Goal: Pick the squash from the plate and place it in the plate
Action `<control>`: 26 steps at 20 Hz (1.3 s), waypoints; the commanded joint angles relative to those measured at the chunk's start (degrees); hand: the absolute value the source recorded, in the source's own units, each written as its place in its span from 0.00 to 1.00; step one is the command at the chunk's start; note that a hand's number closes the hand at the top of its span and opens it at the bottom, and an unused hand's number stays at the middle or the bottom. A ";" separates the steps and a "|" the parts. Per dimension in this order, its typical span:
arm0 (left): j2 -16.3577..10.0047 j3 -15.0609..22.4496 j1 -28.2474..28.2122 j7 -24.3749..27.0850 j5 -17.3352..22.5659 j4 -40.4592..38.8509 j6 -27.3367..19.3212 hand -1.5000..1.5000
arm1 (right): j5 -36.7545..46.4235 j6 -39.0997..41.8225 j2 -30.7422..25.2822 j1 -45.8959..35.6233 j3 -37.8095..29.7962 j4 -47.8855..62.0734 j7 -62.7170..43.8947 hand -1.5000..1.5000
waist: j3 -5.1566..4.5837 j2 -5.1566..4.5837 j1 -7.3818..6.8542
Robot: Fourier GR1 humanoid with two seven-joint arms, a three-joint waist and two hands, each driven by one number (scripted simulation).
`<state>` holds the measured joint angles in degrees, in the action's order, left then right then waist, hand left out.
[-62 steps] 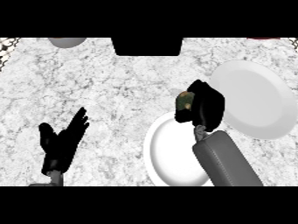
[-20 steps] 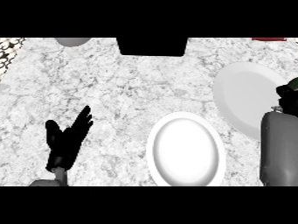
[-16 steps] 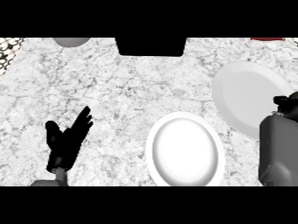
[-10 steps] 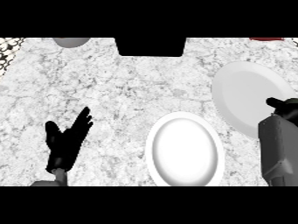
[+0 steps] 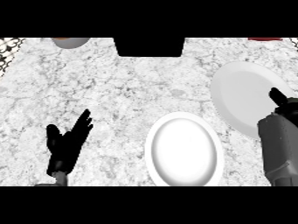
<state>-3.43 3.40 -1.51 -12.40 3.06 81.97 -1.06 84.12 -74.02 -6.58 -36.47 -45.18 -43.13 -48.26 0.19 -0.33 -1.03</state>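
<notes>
Hands are what we look at first in the head view, our only view. The left hand (image 5: pixel 66 146) shows low on the left side of the marble counter (image 5: pixel 125 87). Its fingers (image 5: pixel 81 127) point up and are spread a little, quite straight. It holds nothing and touches no plate.

The right hand (image 5: pixel 296 113) is at the right edge, on top of its grey forearm (image 5: pixel 283 151). We see it as a dark lump lying over the lower right rim of the right plate (image 5: pixel 241 96). One thin black part of it pokes up over the white of that plate. We cannot tell if this hand is open or closed, or if it holds something.

The near plate (image 5: pixel 185 151) sits low in the middle, just beside the right plate. It lies between the two hands, and neither hand touches it.

We cannot see the squash, so we cannot tell where it is.

A grey bowl (image 5: pixel 71 42) peeks in at the top left edge, far from both hands.
</notes>
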 commanded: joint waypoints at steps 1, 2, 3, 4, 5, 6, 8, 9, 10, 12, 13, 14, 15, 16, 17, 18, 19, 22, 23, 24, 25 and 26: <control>0.18 0.57 -1.20 -1.36 -0.34 1.84 -0.52 0.50 | -4.64 -11.32 2.70 1.97 2.48 -4.48 0.31 0.00 | -0.09 0.43 0.68; 0.70 -0.30 -0.30 -0.97 0.17 1.12 -1.13 0.50 | -5.29 -11.38 4.48 3.55 3.32 -7.41 0.57 0.00 | -0.14 0.53 1.14; -0.67 -2.93 1.72 0.13 1.28 -2.73 -0.30 0.50 | -8.93 -10.55 6.32 5.97 6.58 -10.54 0.74 0.00 | -0.18 0.71 2.09; -0.15 -1.92 -0.21 -1.53 1.33 0.24 -0.69 0.50 | -12.35 -11.25 6.38 8.86 11.01 -12.47 0.94 0.00 | -0.13 0.94 1.88; -2.17 -2.98 3.07 -1.56 1.53 -1.09 0.97 0.50 | -13.67 -11.50 6.42 7.29 12.36 -10.51 0.49 0.00 | -0.09 0.38 0.89; -0.73 -1.04 -1.50 1.22 0.85 0.04 1.10 0.50 | -15.05 -11.54 6.45 11.05 16.40 -14.37 -1.01 0.00 | -0.15 0.81 1.08; -1.42 -2.45 1.40 -1.63 1.55 0.18 0.55 0.50 | -19.54 -11.59 6.50 15.70 23.82 -19.22 -1.17 0.00 | -0.10 0.80 1.24; -1.56 -2.88 1.44 -0.24 0.95 -1.76 0.27 0.50 | -21.46 -11.61 6.52 18.24 28.37 -20.88 -1.44 0.00 | -0.14 0.75 1.41; -0.43 -1.60 1.60 -0.93 0.51 -1.25 -0.11 0.50 | -21.86 -11.63 6.53 20.37 30.72 -23.20 -3.03 0.00 | -0.19 0.81 1.57; -0.84 -1.42 -0.36 -2.25 1.38 1.76 0.66 0.50 | -22.19 -11.67 6.55 24.12 36.52 -26.38 -2.98 0.00 | -0.16 0.68 0.93; 1.29 0.80 -1.72 0.03 -0.84 1.49 -0.94 0.50 | -22.06 -11.68 6.56 25.42 37.71 -26.72 -4.97 0.00 | -0.16 0.60 0.78; -1.64 -1.87 0.39 -3.00 1.63 1.94 1.23 0.50 | -19.94 -11.70 6.56 23.53 38.81 -26.43 -6.24 0.00 | -0.21 0.60 0.66; 0.16 -1.68 1.73 1.27 -0.25 -2.59 -0.63 0.50 | -21.41 -11.71 6.57 30.42 42.94 -30.49 -6.30 0.00 | -0.20 0.56 1.28; -0.20 -0.28 -1.72 -1.20 0.08 2.39 0.21 0.50 | -18.91 -11.72 6.57 28.66 42.21 -29.29 -7.72 0.00 | -0.20 0.51 0.75; -0.81 -1.71 1.04 -1.66 0.76 0.62 0.32 0.50 | -18.18 -11.73 6.57 30.38 44.83 -30.45 -8.82 0.00 | -0.22 0.56 0.90; -1.37 -1.77 -2.62 2.05 1.18 -0.48 2.23 0.50 | -17.68 -11.73 6.58 33.20 44.46 -31.51 -10.14 0.00 | -0.23 0.51 0.91; -0.14 -1.54 -0.73 2.02 0.38 -2.10 0.73 0.50 | -16.23 -11.50 6.58 33.01 46.70 -30.49 -11.91 0.00 | -0.32 0.52 1.13; -1.81 -2.74 0.63 -1.05 1.13 0.12 1.04 0.50 | -13.87 -11.75 6.58 37.30 49.47 -32.69 -14.93 0.00 | -0.24 0.49 1.11; -0.81 -2.76 1.38 2.58 0.44 -2.69 0.70 0.50 | -11.52 -11.75 6.58 34.97 48.38 -30.19 -16.63 0.00 | -0.28 0.37 1.07; -0.78 -1.50 -0.18 0.12 0.82 0.42 1.31 0.50 | -11.11 -11.69 6.58 35.89 49.21 -31.53 -17.76 0.00 | -0.30 0.47 1.00; -0.51 -1.63 -1.52 0.88 0.22 -0.15 0.47 0.50 | -10.69 -11.71 6.58 38.86 50.35 -33.52 -19.12 0.00 | -0.29 0.48 1.14; -0.03 -0.66 -2.01 -0.05 0.04 1.10 0.48 0.50 | -9.05 -9.14 6.58 35.59 48.57 -32.68 -20.73 0.00 | -0.29 0.44 0.94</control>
<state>-4.05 1.79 -2.15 -12.05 3.61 81.92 -0.31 71.63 -82.60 -0.03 -1.51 2.25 -74.78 -63.59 -0.07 0.14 0.00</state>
